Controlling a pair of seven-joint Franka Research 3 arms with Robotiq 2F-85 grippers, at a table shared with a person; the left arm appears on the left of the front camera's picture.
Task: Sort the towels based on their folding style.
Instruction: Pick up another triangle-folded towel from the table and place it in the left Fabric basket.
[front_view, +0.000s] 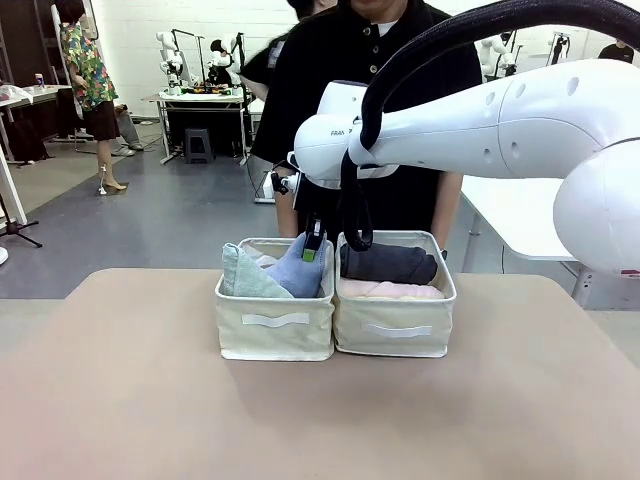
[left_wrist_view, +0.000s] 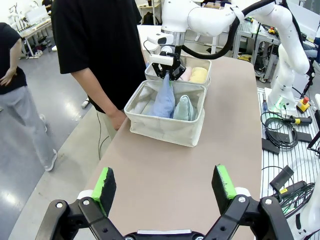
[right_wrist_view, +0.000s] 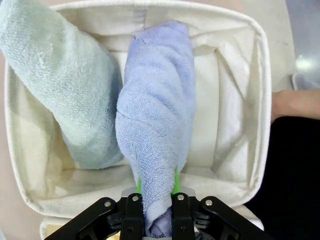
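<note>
My right gripper (front_view: 313, 246) (right_wrist_view: 156, 189) is shut on the tip of the light blue cone towel (right_wrist_view: 157, 115) (front_view: 299, 268), whose wide end rests inside the left cream basket (front_view: 275, 322) (right_wrist_view: 260, 90). The pale teal cone towel (right_wrist_view: 62, 85) (front_view: 245, 277) lies beside it in the same basket. In the right basket (front_view: 395, 325) lie a dark grey rolled towel (front_view: 390, 263) over pink ones (front_view: 392, 290); a yellow roll (left_wrist_view: 198, 75) shows in the left wrist view. My left gripper (left_wrist_view: 165, 187) hangs open above the bare table, well away from the baskets.
A person in black stands at the far edge behind the baskets (front_view: 375, 90), one hand (right_wrist_view: 295, 102) near the left basket's side. The tan table (front_view: 320, 420) has free room in front. Cables and boxes lie on a metal stand beside it (left_wrist_view: 280, 140).
</note>
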